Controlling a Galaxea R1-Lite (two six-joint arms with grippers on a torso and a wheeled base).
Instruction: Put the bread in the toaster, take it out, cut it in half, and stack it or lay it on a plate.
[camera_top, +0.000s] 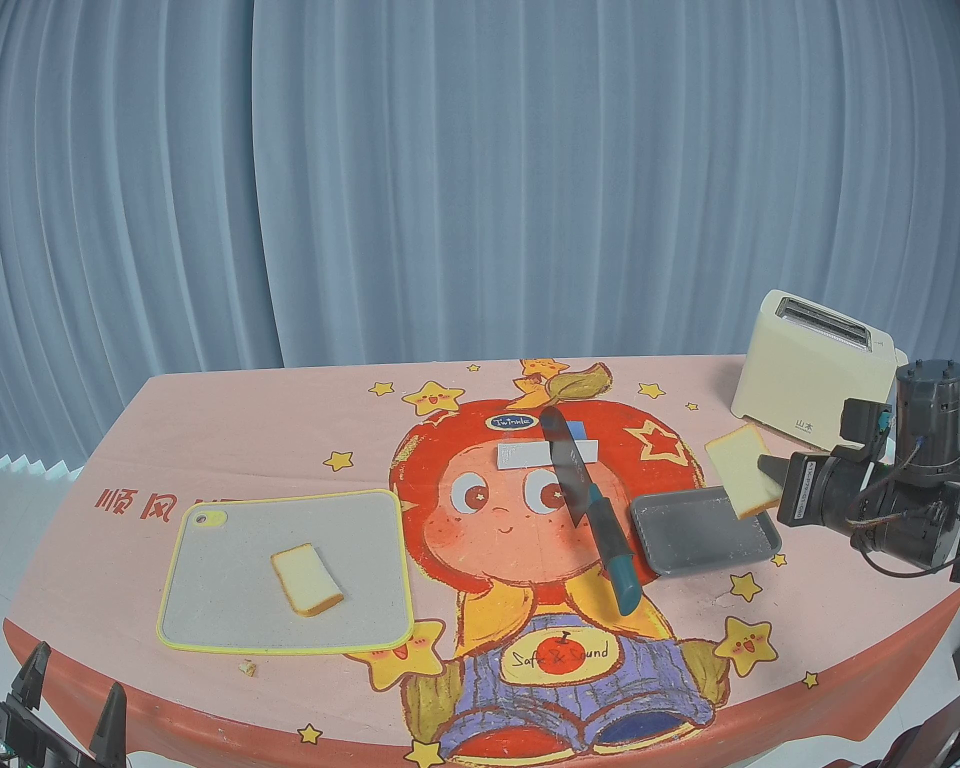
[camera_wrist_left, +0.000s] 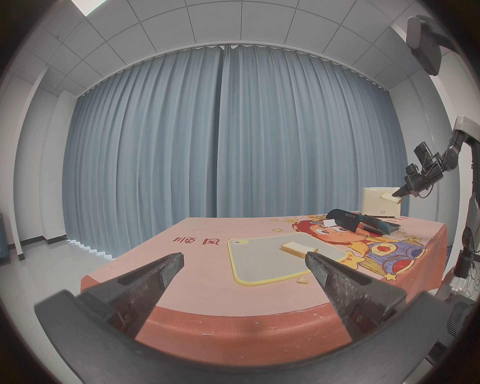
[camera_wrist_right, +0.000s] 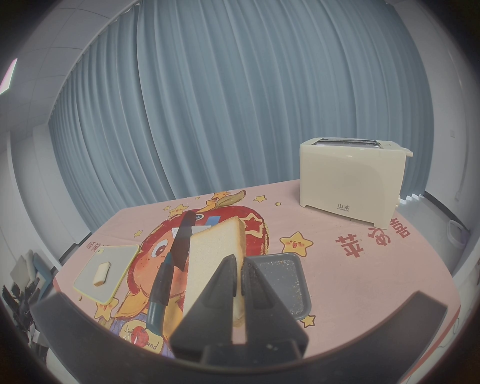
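Note:
My right gripper (camera_top: 768, 478) is shut on a slice of bread (camera_top: 742, 468), held in the air over the right end of a grey tray (camera_top: 700, 530); in the right wrist view the bread (camera_wrist_right: 216, 260) stands upright between the fingers (camera_wrist_right: 220, 290). The cream toaster (camera_top: 812, 368) stands behind it at the table's back right. A smaller bread piece (camera_top: 307, 578) lies on the yellow-rimmed cutting board (camera_top: 240, 610) at the left. A teal-handled knife (camera_top: 590, 505) lies mid-table. My left gripper (camera_wrist_left: 245, 280) hangs open off the table's front left corner.
The table carries a pink cartoon cloth (camera_top: 200, 440). A crumb (camera_top: 246, 667) lies just in front of the board. A blue curtain hangs behind the table.

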